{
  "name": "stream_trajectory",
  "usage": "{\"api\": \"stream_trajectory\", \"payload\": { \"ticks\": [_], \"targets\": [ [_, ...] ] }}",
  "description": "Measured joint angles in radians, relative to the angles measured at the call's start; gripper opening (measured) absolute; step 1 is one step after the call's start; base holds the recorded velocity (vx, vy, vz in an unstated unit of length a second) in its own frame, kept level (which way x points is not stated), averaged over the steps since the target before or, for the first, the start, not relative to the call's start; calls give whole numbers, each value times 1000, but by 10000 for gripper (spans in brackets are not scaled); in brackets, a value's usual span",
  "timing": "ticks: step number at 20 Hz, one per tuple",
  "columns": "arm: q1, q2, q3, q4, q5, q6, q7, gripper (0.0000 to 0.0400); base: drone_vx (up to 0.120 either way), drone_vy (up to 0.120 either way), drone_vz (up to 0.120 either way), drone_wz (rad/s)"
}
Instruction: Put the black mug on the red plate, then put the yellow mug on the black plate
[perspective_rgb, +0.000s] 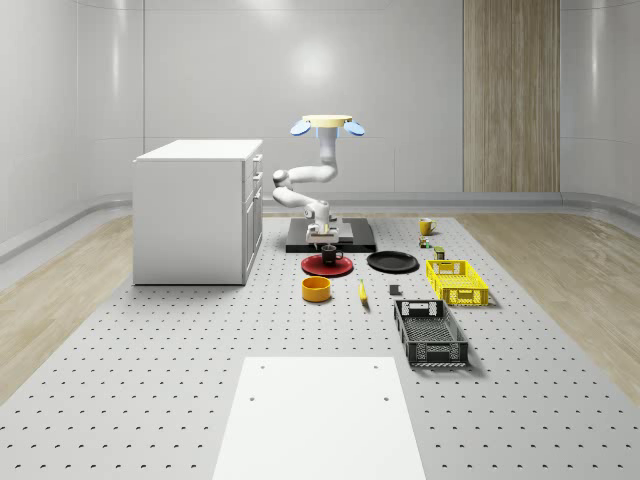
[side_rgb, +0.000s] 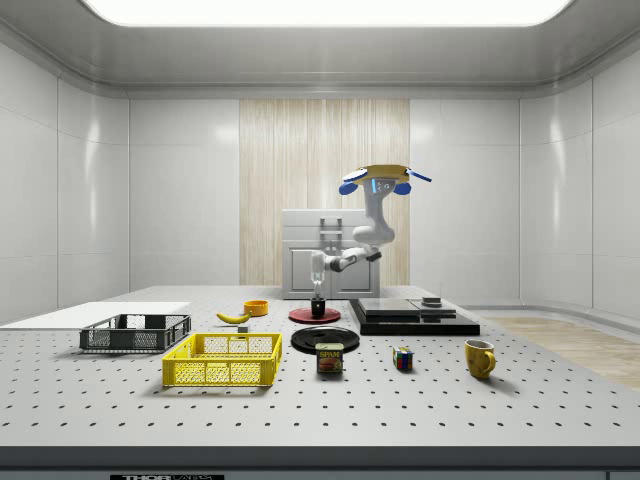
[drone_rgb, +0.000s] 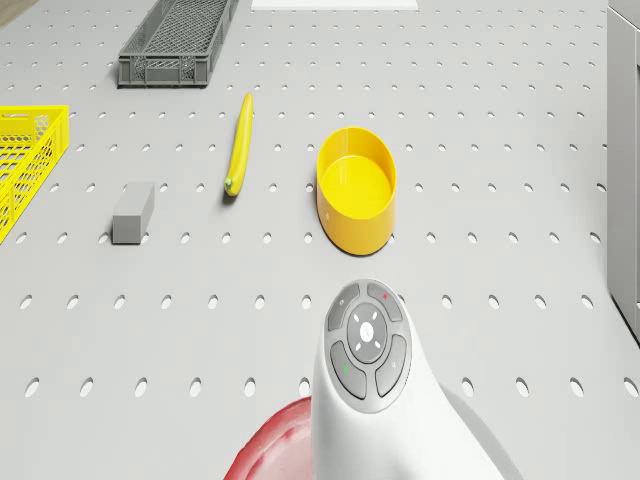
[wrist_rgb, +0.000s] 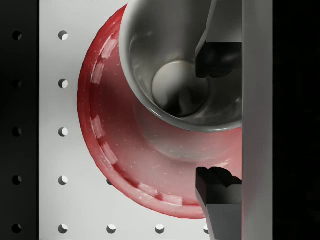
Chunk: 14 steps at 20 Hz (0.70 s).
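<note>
The black mug stands upright on the red plate in front of the dark platform. My gripper is open just above it. One finger pad hangs inside the mug and the other outside, over the red plate, with the mug's wall between them untouched. The drone hovers above and behind the plate, arm bent down. The yellow mug stands far off at the whole-scene view's right. The black plate lies bare beside the red one.
A white cabinet stands at the whole-scene view's left. In front of the plates lie a yellow bowl, a banana and a grey block. A yellow crate and a black crate sit to the right.
</note>
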Motion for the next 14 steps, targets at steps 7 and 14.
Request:
{"api": "stream_trajectory", "payload": {
  "ticks": [7, 14],
  "targets": [
    [15, -9, 58, -36, 52, -34, 2, 383, 0, 0, 51, 0],
    [20, -15, 86, -50, 78, -47, 4, 397, -109, 114, 34, 0]
  ]
}}
